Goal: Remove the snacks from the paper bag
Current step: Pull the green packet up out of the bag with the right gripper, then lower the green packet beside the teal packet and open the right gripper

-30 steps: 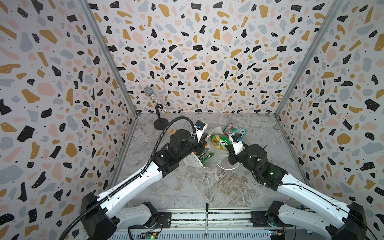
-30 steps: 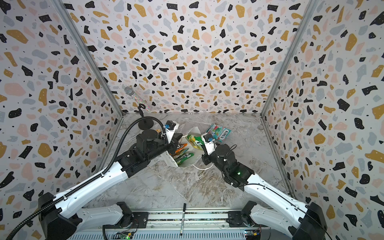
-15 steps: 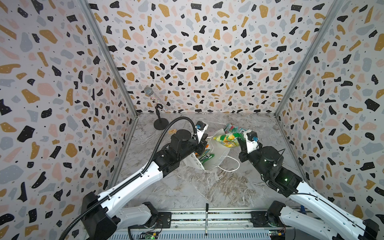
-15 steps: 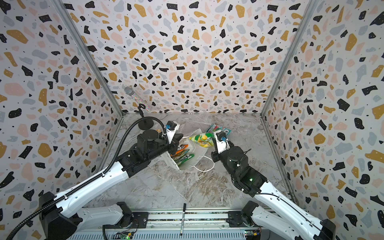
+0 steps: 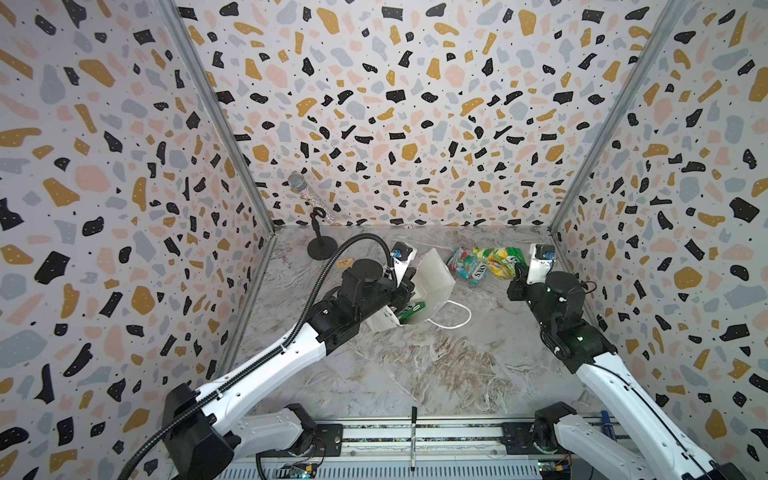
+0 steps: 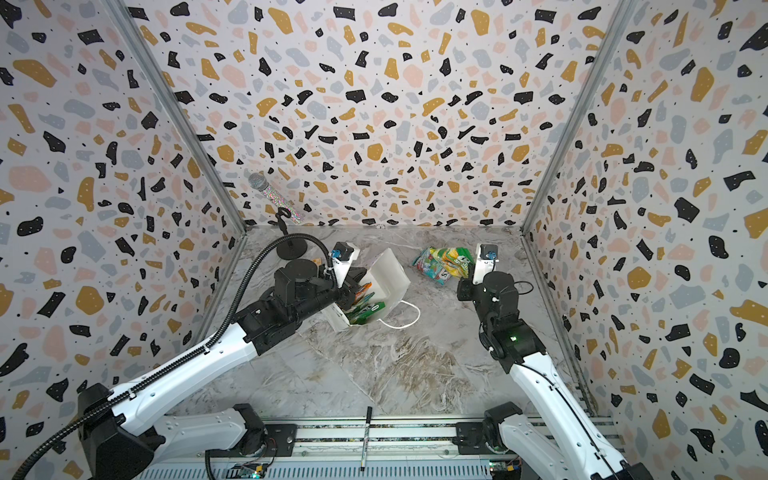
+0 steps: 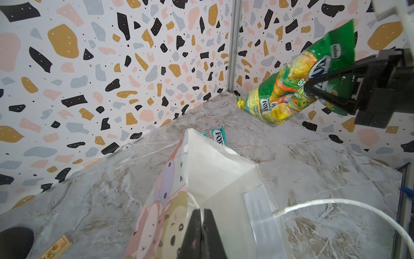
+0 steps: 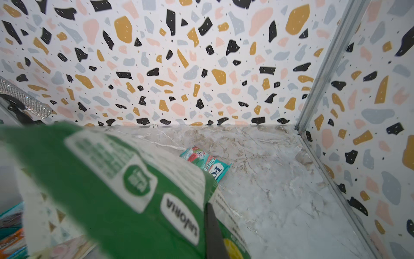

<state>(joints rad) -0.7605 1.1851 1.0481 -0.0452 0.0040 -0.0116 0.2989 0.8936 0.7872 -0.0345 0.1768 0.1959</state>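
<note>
Left wrist view, glossy green-yellow packet (image 7: 289,89) with fruit pictures pinched in closed right gripper (image 7: 310,87), hanging over table (image 7: 313,179), teal packet (image 7: 216,136) flat behind white paper bag (image 7: 215,170), left gripper (image 7: 202,215) clamped on bag rim.

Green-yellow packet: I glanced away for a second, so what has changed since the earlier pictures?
The right gripper, shut on the green-yellow packet, carried it rightward from the mouth of the paper bag; it now hangs in the air beside the teal packet. Unchanged: the left gripper stays clamped on the bag's rim, and the teal packet lies where it was.
</note>
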